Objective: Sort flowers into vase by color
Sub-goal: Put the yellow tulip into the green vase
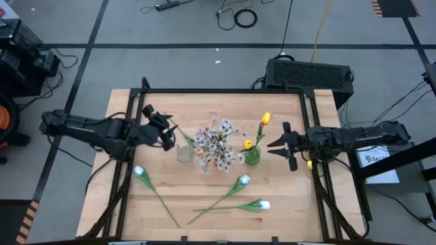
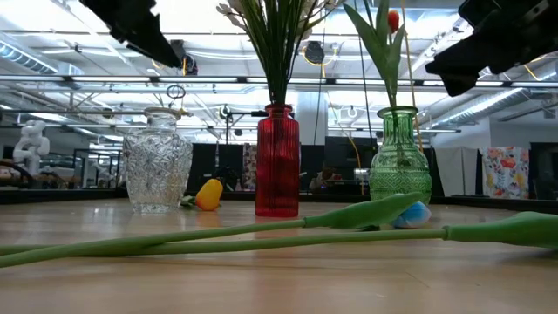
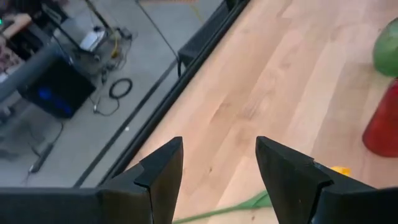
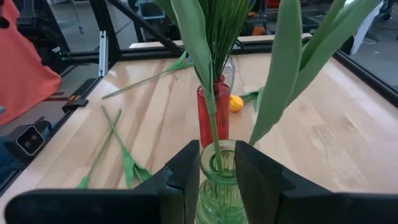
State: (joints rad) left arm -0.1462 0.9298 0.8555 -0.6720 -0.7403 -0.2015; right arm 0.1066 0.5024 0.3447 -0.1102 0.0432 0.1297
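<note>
A: We start with the table (image 1: 122,170). Three vases stand in a row across its middle: a clear glass vase (image 1: 184,153) on the left, a red vase (image 2: 277,161) in the centre holding the spray of pale blossoms (image 1: 216,144), and a green vase (image 1: 253,158) on the right with orange-yellow tulips (image 1: 265,119) in it.

B: And the right tool (image 1: 281,145)?

A: It hangs just right of the green vase, above the rim, with its jaws a little apart; in the right wrist view a tulip stem stands in the vase mouth between them, and we cannot tell whether they touch it. The left tool (image 1: 168,133) hovers over the far-left part of the table, jaws apart on nothing.

B: How do we finish this step well?

A: We judge the stem should be well down in the neck and leaning steady before the right tool backs straight away, clear of the leaves.

B: What is left?

A: Three white-blue tulips (image 1: 244,180) lie flat on the near half. The left one (image 1: 139,171) runs head far-left, stem near-right; the other two point their heads right, stems trailing left. One orange tulip head (image 2: 207,194) lies by the clear vase.
</note>
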